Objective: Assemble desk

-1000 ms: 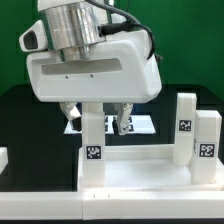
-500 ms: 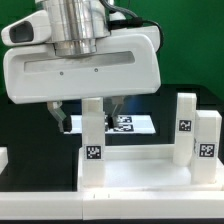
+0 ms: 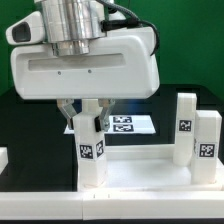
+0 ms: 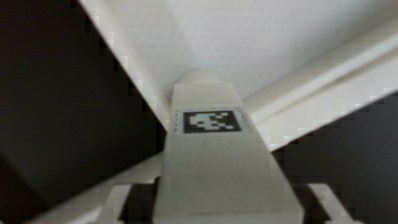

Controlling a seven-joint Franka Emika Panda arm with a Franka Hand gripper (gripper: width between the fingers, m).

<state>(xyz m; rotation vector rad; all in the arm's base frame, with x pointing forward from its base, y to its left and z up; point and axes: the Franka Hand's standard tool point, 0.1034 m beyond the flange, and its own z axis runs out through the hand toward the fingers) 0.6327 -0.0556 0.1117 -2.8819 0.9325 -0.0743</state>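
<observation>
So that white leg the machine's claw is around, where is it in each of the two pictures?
Exterior view: the leg stands upright at the left end of the desk panel, under the gripper, its square tag facing the camera.
Wrist view: the same leg fills the middle of the picture, running away from the camera between the fingers.
Shared landmark: the black-and-white tag on the leg.
</observation>
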